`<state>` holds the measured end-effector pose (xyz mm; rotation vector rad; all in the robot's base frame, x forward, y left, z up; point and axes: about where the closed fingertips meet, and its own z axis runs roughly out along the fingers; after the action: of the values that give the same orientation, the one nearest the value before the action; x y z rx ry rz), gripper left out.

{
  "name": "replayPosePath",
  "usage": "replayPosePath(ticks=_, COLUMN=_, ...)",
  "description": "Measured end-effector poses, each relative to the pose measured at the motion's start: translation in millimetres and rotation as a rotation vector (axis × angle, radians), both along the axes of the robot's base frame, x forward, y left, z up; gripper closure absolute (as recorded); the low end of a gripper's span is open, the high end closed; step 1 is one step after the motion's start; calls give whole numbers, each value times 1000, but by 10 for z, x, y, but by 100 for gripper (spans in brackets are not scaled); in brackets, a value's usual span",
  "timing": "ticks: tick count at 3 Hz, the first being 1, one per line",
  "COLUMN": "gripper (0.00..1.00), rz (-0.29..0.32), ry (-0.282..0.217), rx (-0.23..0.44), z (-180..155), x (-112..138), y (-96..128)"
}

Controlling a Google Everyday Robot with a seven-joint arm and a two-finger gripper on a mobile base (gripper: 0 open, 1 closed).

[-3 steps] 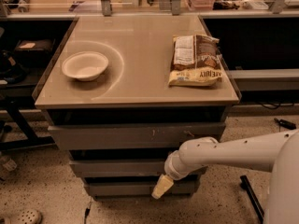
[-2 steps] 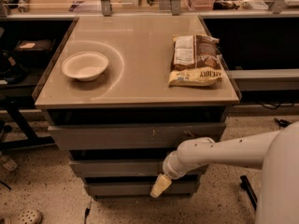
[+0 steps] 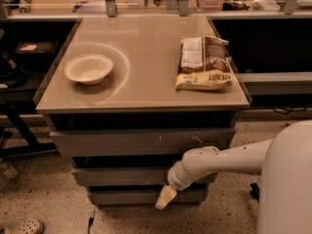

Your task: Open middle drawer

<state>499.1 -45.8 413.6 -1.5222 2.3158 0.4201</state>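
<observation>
Claw point(image 3: 165, 197) hangs just below the middle drawer point(image 3: 117, 176) front; its grip cannot be told

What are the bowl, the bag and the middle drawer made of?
Bowl: matte white, maybe paper or foam. Bag: glossy, crinkled, likely plastic film. Middle drawer: plain dull grey front, maybe painted metal or plastic. Gripper hangs just below its front.

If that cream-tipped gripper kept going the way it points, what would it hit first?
Probably the speckled floor; the gripper, in front of the lowest grey drawer front, points down-left. Depth is unclear.
</observation>
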Motion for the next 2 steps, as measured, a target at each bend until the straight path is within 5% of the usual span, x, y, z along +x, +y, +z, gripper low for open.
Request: replayPosePath(ticks=2, gripper=41, rz=0, ry=0, rx=0, z=0, x=0, y=0)
